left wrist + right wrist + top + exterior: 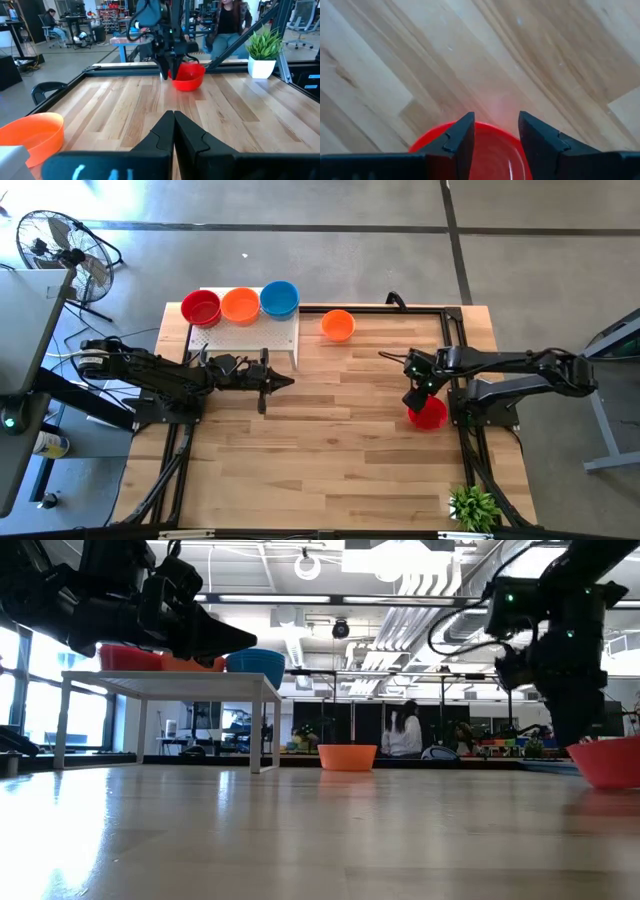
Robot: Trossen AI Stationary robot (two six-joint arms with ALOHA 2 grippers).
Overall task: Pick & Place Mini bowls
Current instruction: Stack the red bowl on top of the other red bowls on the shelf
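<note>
Right wrist view, red bowl (492, 155) half hidden behind open right gripper (496, 131)

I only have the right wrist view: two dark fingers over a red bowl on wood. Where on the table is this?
Observer: That red bowl sits at the right side of the table, close to the right arm's base. The right gripper is open over its rim.
Operator: Any other bowls out there?
Observer: Four. A second red bowl, an orange bowl and a blue bowl stand in a row on the white perforated board at the far left. A loose orange bowl stands on the wood beside the board.
Operator: And the left arm?
Observer: The left gripper is shut and empty, raised above the table in front of the board.
</note>
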